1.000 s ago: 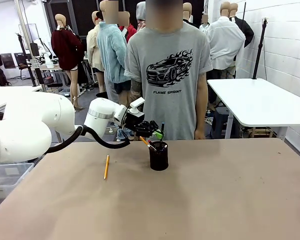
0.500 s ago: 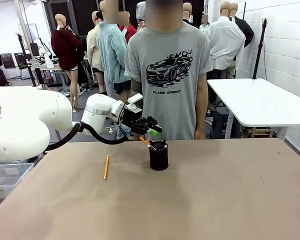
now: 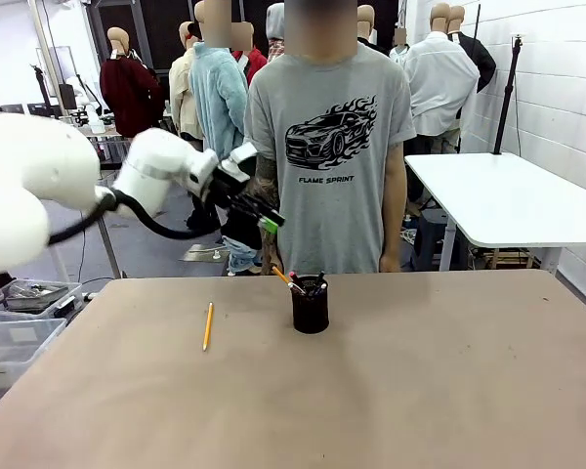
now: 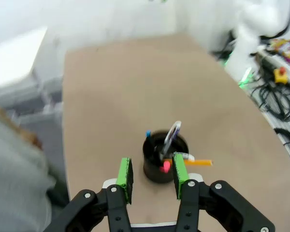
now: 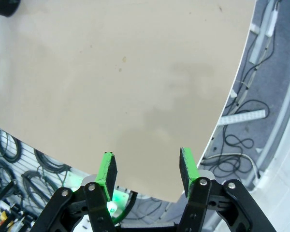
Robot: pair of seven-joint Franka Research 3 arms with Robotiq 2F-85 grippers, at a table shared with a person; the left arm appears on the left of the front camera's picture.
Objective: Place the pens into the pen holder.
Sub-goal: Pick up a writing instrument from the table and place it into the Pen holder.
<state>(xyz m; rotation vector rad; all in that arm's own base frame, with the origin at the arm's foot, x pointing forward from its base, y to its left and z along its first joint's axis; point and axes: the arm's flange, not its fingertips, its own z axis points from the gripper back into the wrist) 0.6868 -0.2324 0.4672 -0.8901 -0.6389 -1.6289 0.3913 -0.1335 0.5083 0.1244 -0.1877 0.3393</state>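
1. Front view: we saw one yellow-orange pencil (image 3: 208,326) lying flat on the table (image 3: 420,391), its long axis running near to far.
2. The left gripper (image 3: 268,221) hung above, parted and empty.
3. One pen holder (image 3: 311,309) stood upright holding several pens (image 4: 171,137), the orange one leaning left.
4. The right gripper (image 5: 147,169) gaped empty.

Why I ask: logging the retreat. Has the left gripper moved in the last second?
Yes. The left gripper has risen and drawn back to picture left, away from the pen holder, which it was just above.
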